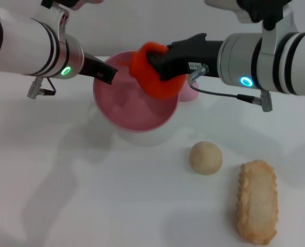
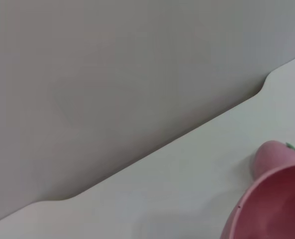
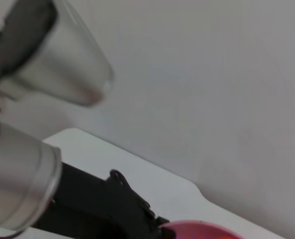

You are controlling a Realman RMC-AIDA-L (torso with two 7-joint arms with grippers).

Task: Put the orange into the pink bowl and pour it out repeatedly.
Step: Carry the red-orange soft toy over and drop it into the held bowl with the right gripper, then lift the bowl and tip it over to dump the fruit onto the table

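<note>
Right now the right pincer [image 1: 160, 66] is closed around the bright red-orange roundish toy orange [image 1: 157, 74], holding it just above the far rim of the glossy pink plastic hemispherical bowl [image 1: 134, 103]. The black fingers grip the fruit from its right side, so the orange sits at the very tip of the right arm and hangs over the bowl's opening rather than beside it. That is the relation the coming move turns on: the bowl's hollow lies directly beneath and slightly nearer the robot than the fruit, so letting go here should, by my reading, drop the orange inside.

The left pincer [image 1: 107, 73] meets the bowl at its left rim and seems to be holding it lifted off the white counter [image 1: 65, 195], tilted somewhat toward the robot; whether its fingers clamp the wall I cannot tell. The left arm is thus the nearer one for tipping the bowl afterwards.

A small pink peach-like fruit [image 2: 274, 154] rests on the counter just behind the bowl. Well apart, nearer the robot, lie a smaller beige ball [image 1: 205, 157] and, to its right, a long tan crusty bread-like piece [image 1: 257, 200]. Behind the counter's notched back edge stands a plain grey wall [image 2: 112, 74], leaving open room around the bowl.
</note>
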